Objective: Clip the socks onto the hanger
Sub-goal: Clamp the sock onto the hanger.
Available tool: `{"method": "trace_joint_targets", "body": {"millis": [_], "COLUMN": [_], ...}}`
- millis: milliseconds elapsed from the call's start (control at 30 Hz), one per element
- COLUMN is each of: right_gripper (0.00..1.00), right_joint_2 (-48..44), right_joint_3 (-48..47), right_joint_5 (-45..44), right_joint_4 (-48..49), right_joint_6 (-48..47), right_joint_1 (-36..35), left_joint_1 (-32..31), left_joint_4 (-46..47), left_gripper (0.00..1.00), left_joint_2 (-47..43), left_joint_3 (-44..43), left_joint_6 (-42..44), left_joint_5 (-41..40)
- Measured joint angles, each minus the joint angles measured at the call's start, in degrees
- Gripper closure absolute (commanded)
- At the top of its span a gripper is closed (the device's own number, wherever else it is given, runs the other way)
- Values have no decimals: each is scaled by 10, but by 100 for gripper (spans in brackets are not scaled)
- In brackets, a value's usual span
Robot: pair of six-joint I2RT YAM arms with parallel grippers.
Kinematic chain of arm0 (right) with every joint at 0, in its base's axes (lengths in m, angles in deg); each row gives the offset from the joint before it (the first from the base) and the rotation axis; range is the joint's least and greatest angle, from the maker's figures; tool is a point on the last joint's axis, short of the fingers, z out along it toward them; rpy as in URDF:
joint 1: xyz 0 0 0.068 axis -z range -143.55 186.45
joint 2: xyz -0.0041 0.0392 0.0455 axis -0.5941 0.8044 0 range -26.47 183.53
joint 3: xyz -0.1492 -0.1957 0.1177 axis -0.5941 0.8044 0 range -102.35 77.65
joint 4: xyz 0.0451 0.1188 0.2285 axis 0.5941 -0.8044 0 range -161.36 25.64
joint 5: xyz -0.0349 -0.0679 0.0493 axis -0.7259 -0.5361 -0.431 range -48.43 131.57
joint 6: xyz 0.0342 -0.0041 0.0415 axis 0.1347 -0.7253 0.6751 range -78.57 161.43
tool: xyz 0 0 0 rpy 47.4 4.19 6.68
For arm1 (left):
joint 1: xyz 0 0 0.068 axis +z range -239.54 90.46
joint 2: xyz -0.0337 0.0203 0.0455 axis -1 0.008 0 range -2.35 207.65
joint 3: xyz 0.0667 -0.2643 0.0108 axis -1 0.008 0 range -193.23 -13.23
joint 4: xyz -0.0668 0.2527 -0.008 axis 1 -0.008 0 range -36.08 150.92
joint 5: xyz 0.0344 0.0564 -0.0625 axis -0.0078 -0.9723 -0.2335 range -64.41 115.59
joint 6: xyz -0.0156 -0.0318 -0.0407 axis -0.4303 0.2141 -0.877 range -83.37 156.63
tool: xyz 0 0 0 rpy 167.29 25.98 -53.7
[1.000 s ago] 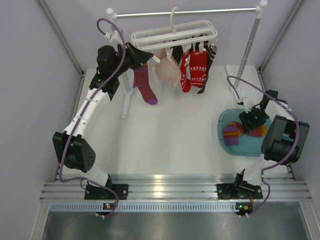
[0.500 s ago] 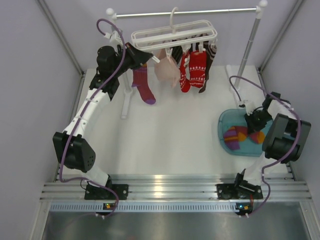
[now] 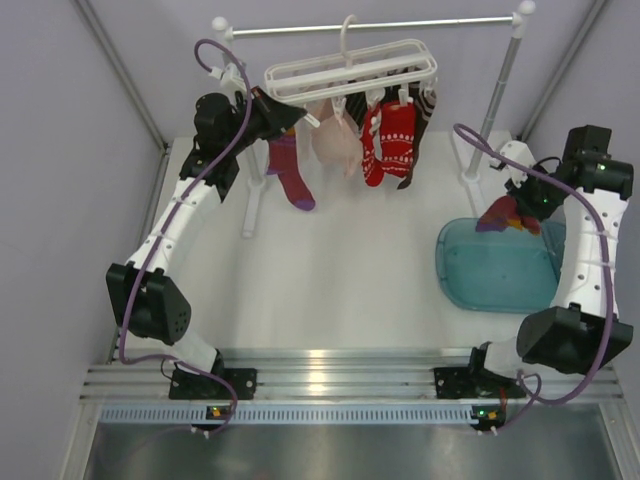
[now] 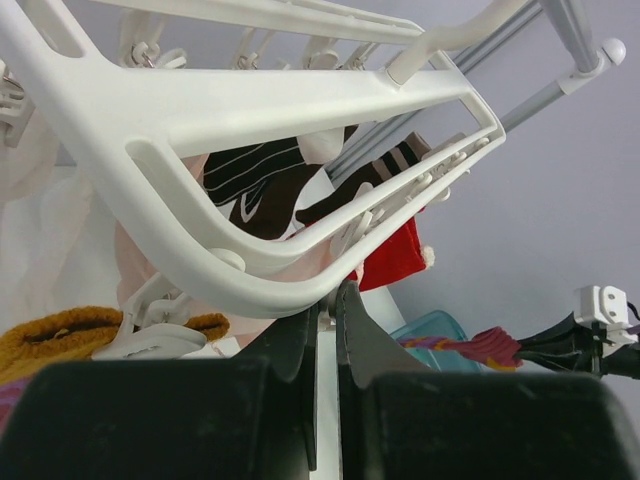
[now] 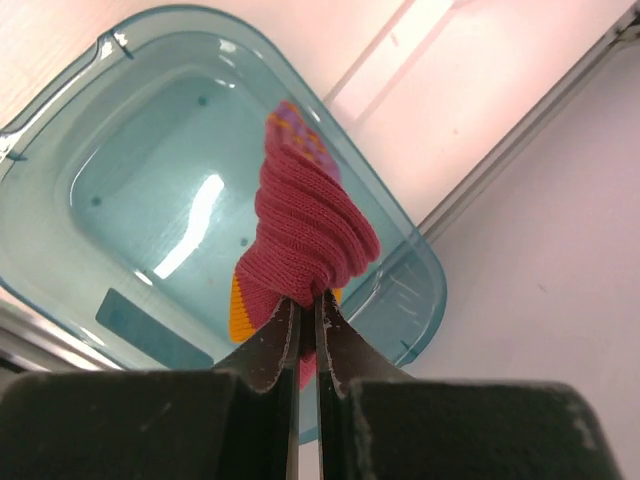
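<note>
A white table [image 3: 340, 260] is seen between the two arms, and along its far edge a silver rail [image 3: 370, 25] is carried on white posts. The hanger [image 3: 350, 68] is hooked over that rail near its middle, its slatted frame lying roughly level. A teal bin [image 3: 500, 285] is set on the right side of the table. Several socks are hung from the hanger's clips: a purple-magenta sock [image 3: 291, 172] at the left, a pale pinkish piece [image 3: 335, 140] beside it, a pair of red socks [image 3: 392, 140] with a white pattern, and a dark striped sock [image 3: 422, 105] at the right end. In the left wrist view an orange-yellow sock [image 4: 60, 335] is also made out under the frame. A magenta sock [image 5: 310, 235] with orange and purple patches is held bunched in the air above the bin, well apart from the hanger. It is pinched partway along by the right gripper [image 5: 308, 300], whose fingers are closed tightly on the fabric. The left gripper [image 4: 327, 300] is raised to the hanger's left end. Its jaws are drawn to a narrow slit, with the tips set against the underside of the frame's rim. Whether any part of the frame is pinched between them cannot be told.
</note>
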Motion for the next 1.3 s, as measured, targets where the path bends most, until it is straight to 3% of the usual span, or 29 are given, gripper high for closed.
{"method": "trace_joint_targets", "body": {"millis": [400, 600, 733, 933, 1067, 1167, 1300], "right_gripper": [100, 100, 100, 100, 56, 38, 41], "right_joint_2": [53, 63, 126, 207, 206, 202, 202], "right_joint_3": [-51, 65, 159, 141, 128, 136, 119], "right_joint_5": [5, -34, -81, -112, -123, -129, -103], "right_joint_4": [-35, -30, -19, -4, 10, 28, 15], "right_joint_6": [-10, -12, -15, -23, -43, -60, -59], "right_joint_1": [-21, -7, 44, 149, 174, 170, 162], "left_joint_1": [2, 3, 3, 4, 4, 4, 4], "left_joint_4": [0, 0, 2, 3, 3, 4, 4], "left_gripper": [100, 100, 100, 100, 100, 100, 100], "left_joint_2": [0, 0, 0, 0, 0, 0, 0], "left_joint_3": [0, 0, 2, 2, 2, 2, 3], "left_joint_6": [0, 0, 0, 0, 0, 0, 0], "left_joint_5": [3, 3, 3, 5, 5, 5, 5]}}
